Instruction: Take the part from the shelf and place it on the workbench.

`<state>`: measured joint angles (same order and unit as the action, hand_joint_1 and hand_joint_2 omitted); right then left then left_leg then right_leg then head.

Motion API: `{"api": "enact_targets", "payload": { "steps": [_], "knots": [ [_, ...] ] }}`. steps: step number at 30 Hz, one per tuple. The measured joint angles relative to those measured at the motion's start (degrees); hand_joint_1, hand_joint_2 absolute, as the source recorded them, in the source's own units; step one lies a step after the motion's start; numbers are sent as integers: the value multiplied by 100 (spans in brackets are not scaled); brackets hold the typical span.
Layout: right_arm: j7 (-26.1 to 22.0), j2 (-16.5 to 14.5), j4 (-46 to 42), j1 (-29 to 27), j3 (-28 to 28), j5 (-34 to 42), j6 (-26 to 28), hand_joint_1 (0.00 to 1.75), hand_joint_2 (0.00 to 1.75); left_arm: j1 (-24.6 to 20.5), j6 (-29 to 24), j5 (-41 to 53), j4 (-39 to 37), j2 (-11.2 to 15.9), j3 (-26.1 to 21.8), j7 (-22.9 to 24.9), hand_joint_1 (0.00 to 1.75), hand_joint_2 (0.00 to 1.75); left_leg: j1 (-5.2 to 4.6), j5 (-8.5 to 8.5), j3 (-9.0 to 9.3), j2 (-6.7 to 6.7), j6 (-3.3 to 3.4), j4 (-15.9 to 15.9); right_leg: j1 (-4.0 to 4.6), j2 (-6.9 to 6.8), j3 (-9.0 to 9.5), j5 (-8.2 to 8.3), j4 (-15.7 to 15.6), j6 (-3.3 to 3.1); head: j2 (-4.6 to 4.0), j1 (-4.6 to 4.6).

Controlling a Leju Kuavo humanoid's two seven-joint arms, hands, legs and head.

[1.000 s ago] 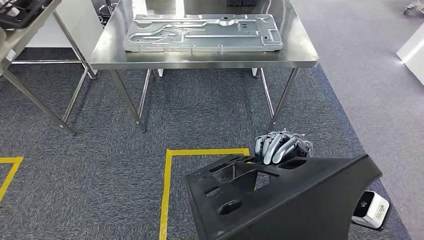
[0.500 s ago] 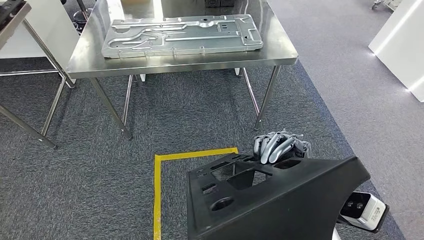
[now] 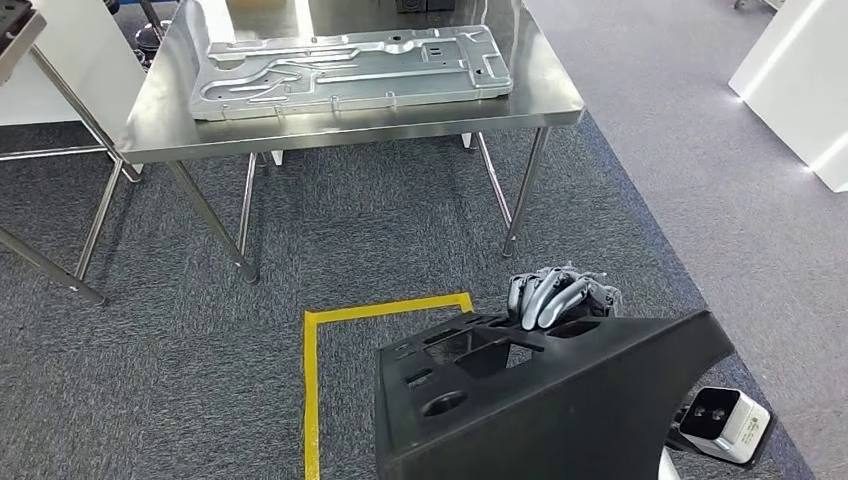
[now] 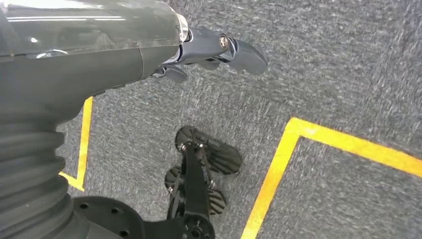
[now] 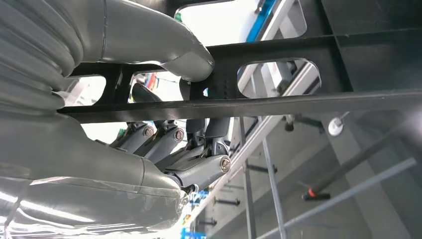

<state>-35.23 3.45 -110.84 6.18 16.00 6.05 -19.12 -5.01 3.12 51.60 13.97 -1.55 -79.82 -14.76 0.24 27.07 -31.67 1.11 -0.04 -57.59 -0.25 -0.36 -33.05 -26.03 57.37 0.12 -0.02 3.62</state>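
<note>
Since the earlier pictures the whole head view is shifting: the steel table (image 3: 340, 125) and the yellow floor tape (image 3: 312, 380) are sliding leftward in the picture, which we are reading as the camera turning, not the things moving. Against the robot's own body, the black part (image 3: 560, 410) and the right robot hand (image 3: 556, 293) are keeping the same pose.

We are seeing the part as a large black moulded panel, held low and close to the body, above the carpet and well apart from the table. Its long axis is running roughly across the view, from a squared end with several cut-outs near the tape to a pointed corner at the robot's right, and its broad face is tilting up toward the head camera. The right robot hand is gripping the far upper edge: its fingers (image 3: 545, 296) are curling over the rim, and in the right wrist view the right robot hand (image 5: 164, 144) is wrapping round a black bar of the part (image 5: 278, 104), thumb on one side and fingers on the other.

The left robot hand (image 4: 209, 52) is hanging over the carpet with nothing in it, fingers loosely extended.

On the table a grey stamped metal plate (image 3: 350, 68) is lying flat. The floor is grey carpet (image 3: 150, 340), and a white block (image 3: 800, 90) is standing at the right.
</note>
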Motion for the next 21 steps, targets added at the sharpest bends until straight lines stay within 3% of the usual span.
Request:
{"api": "enact_targets", "payload": {
  "steps": [2,5,6,7,8,10,12,15,17,20,21],
  "knots": [
    [-1,-1,-2,4,-1,1,0,168,175,-2,8,-1,0,0,0,-6,0,175,8,192,-112,-24,-45,-283,-23,15,31,22,-51,-73,0,1],
    [-2,-2,3,-11,-1,-3,0,168,175,10,16,1,0,4,0,-12,0,175,22,721,-647,-60,-76,-1413,-5,34,43,15,-56,-128,0,1],
    [-3,-2,7,-17,-1,-7,0,168,175,17,16,2,0,6,0,-13,0,175,25,771,-775,-61,-83,-1657,2,48,45,9,-51,-132,0,1],
    [-4,-2,10,-20,-1,-12,0,168,175,22,17,3,0,7,0,-13,0,175,29,707,-805,-61,-85,-1688,5,63,49,3,-43,-131,0,1],
    [-5,-2,12,-22,-1,-20,0,168,175,26,19,5,0,7,0,-13,0,175,34,531,-713,-61,-83,-1465,6,81,58,-6,-33,-125,0,1],
    [-8,-2,12,-23,-1,-33,0,168,175,25,20,9,0,9,0,-16,0,175,38,129,-336,-69,-64,-652,12,108,80,-36,-9,-97,0,1],
    [-9,-1,11,-24,-1,-44,1,168,175,16,21,11,0,11,0,-20,0,175,25,-32,-96,-81,-19,-128,27,128,75,-59,19,-49,0,0],
    [-10,1,10,-29,-1,-67,2,168,175,17,27,12,0,11,0,-22,0,175,10,-38,-67,-82,76,-36,19,133,62,-73,34,41,0,0],
    [-11,1,9,-30,-1,-72,3,168,175,13,33,12,0,11,0,-25,0,175,21,-60,-43,-73,151,3,6,115,-28,-226,260,101,0,-1],
    [-13,1,11,-49,-1,-72,4,168,175,7,36,11,0,11,0,-28,0,175,20,-56,-36,-62,206,15,-15,94,-567,-722,1325,151,0,-1],
    [-13,1,12,-62,-1,-72,4,168,175,8,36,11,0,12,0,-28,0,175,17,-50,-34,-61,208,14,-21,92,-735,-798,1622,160,0,-1]
  ]
}}
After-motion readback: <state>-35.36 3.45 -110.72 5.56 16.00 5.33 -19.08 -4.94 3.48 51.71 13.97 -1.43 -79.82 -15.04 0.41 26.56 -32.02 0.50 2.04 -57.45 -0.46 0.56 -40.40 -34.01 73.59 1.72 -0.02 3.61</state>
